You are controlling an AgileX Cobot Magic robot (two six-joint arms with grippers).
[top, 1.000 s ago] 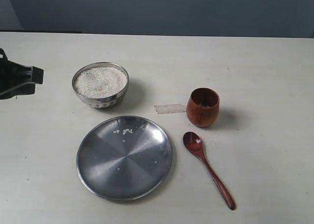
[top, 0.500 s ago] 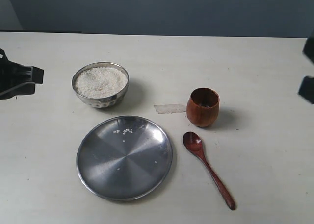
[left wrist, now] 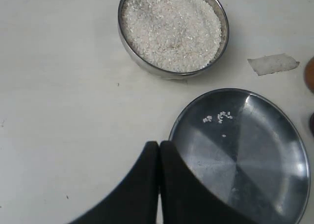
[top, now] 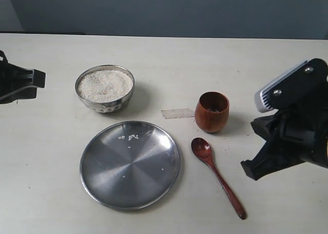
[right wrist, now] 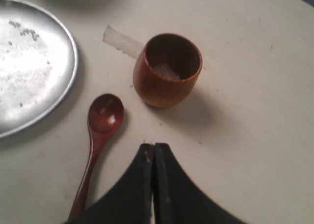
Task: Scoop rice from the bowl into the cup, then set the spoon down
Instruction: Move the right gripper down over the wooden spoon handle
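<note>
Spoon (top: pixel 217 176) lies unheld on the table (top: pixel 230 60) beside the cup (top: pixel 211 111); right gripper (right wrist: pixel 153 151) hovers nearby, jaws pressed together; bowl (top: pixel 107 107) brims with rice (top: pixel 105 85), cup nearly empty, so scooping looks undone

Exterior camera: high, tilted down across the table (top: pixel 246 55), wall (top: pixel 164 8) along top of frame. Wide: bowl (top: pixel 105 88) upper left, plate (top: pixel 130 165) lower centre, cup (top: pixel 211 111) and spoon (top: pixel 218 176) right of centre.
Left wrist camera: close, faces steeply down past left gripper (left wrist: pixel 158 148); shares bowl, plate, tape strip (top: pixel 177 113).
Right wrist camera: closer, faces down past right gripper (right wrist: pixel 153 146); shares cup, spoon, plate edge, tape strip.
</note>
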